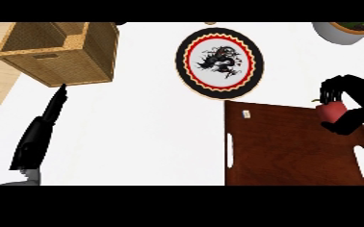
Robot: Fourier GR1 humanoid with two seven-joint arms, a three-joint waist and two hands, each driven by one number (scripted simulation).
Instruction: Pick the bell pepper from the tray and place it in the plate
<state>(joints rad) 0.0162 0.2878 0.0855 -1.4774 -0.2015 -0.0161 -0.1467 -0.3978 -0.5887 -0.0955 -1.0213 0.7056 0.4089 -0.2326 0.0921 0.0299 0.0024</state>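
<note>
The red bell pepper (332, 111) is held by the right robot hand (343, 103), fingers curled round it, above the right part of the brown tray (284, 149); its stem is pointed up-left. The plate (219, 62) is seen up-left of the tray, with its lower edge right at the tray's top-left corner. The left robot hand (39, 134) is kept straight-fingered beneath the wicker basket (64, 53).
</note>
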